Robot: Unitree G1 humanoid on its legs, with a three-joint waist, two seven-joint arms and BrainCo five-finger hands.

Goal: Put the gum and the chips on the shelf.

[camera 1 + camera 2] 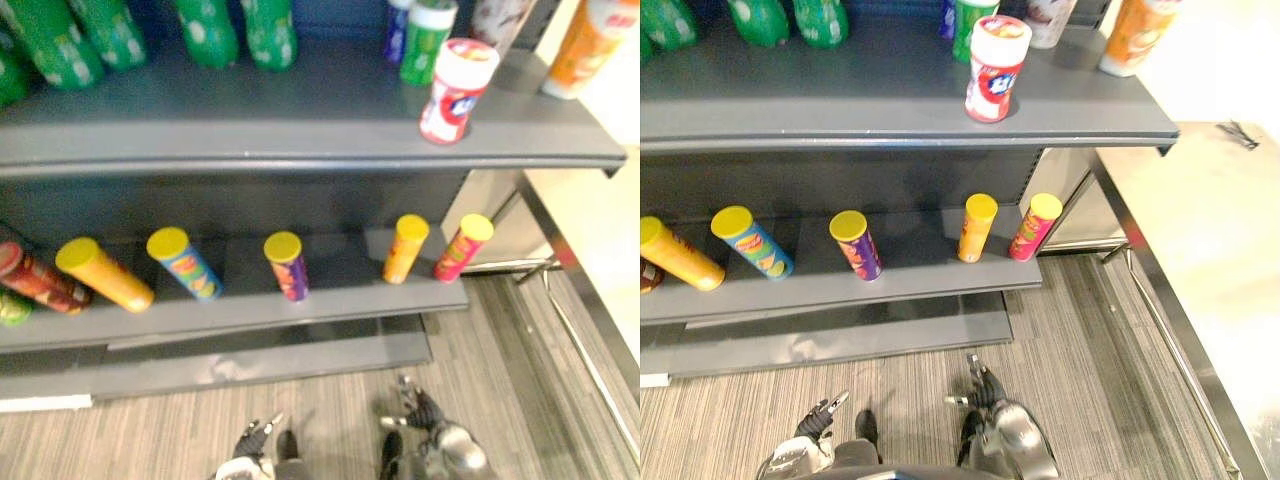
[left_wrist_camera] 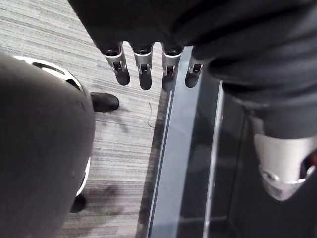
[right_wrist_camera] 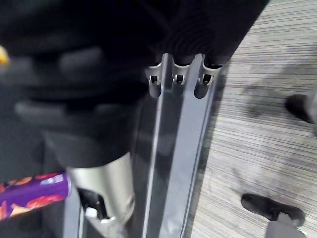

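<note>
A red-and-white gum canister [image 1: 457,90] stands upright near the front edge of the upper shelf [image 1: 300,150]. On the lower shelf [image 1: 250,310] stand several yellow-lidded chip cans: yellow [image 1: 105,272], blue [image 1: 185,263], purple [image 1: 287,265], orange [image 1: 405,248] and pink [image 1: 463,247]. Both hands hang low over the floor in front of the shelf. My left hand [image 1: 255,435] has straight fingers [image 2: 143,69] and holds nothing. My right hand [image 1: 420,410] is likewise open and empty, its fingers [image 3: 173,74] pointing at the shelf's base, with the purple can [image 3: 29,193] well away from its thumb.
Green bottles [image 1: 210,30] line the back of the upper shelf, with a green can [image 1: 425,40] and an orange container [image 1: 585,45] at its right end. A dark red can [image 1: 35,280] stands at the lower shelf's left. A pale counter with a metal rail [image 1: 1160,310] runs along the right.
</note>
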